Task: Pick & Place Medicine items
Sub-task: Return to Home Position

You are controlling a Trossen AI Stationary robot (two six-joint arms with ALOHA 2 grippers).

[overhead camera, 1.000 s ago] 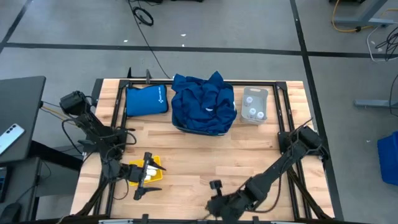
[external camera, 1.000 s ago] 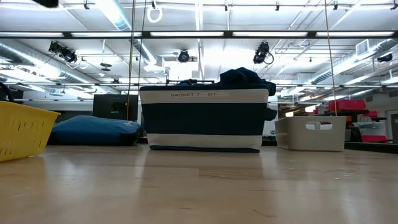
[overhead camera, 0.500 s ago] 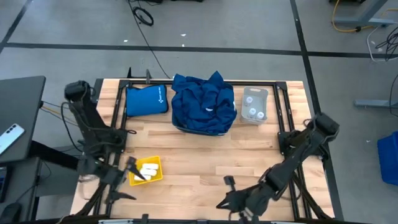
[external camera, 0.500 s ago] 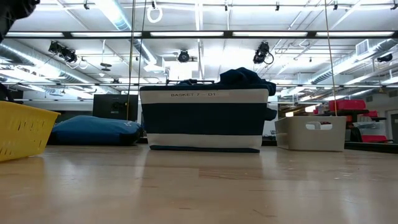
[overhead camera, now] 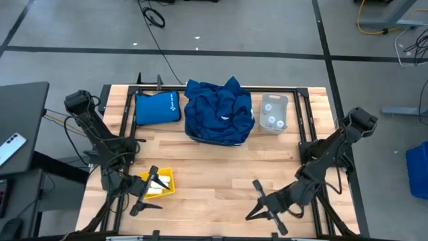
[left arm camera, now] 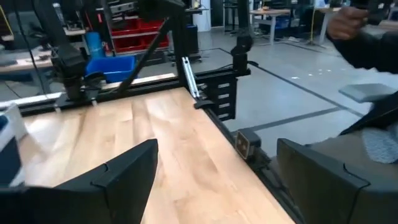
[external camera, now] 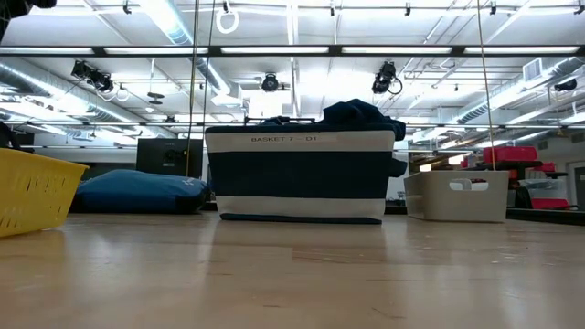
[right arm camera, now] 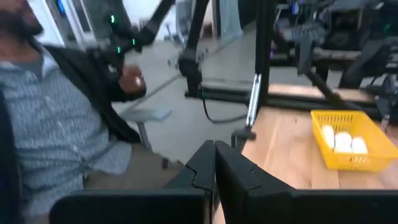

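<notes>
Table stock, listed left to right

1. My left gripper (overhead camera: 148, 191): at the table's (overhead camera: 221, 167) near left. Fingers (left arm camera: 124, 174) spread wide, nothing between them. From above, one finger lies over the yellow tray's rim and the other is off it, above bare wood.
2. Yellow tray (overhead camera: 168, 175): near left of the table, just beside item 1. It holds the cream packs (overhead camera: 159, 188), which lie close together on its floor; my right wrist view shows three pale ovals in a row.
3. Blue pouch (overhead camera: 157, 107): flat, at the far left, just beside item 4.
4. Striped basket (external camera: 297, 178): far centre, marked "BASKET 7 - D1". Blue cloths (overhead camera: 219, 110) are heaped in it and rise over its top edge.
5. My right gripper (overhead camera: 262, 204): near edge, right of centre, well apart from every item. In my wrist view its fingers (right arm camera: 199, 168) are pressed together, gripping nothing. A person (right arm camera: 56, 124) in a patterned shirt shows beside the table.
6. Pale bin (overhead camera: 275, 100): far right, near item 4. Round bottles (overhead camera: 272, 121) stand inside it, whitish tops up
</notes>
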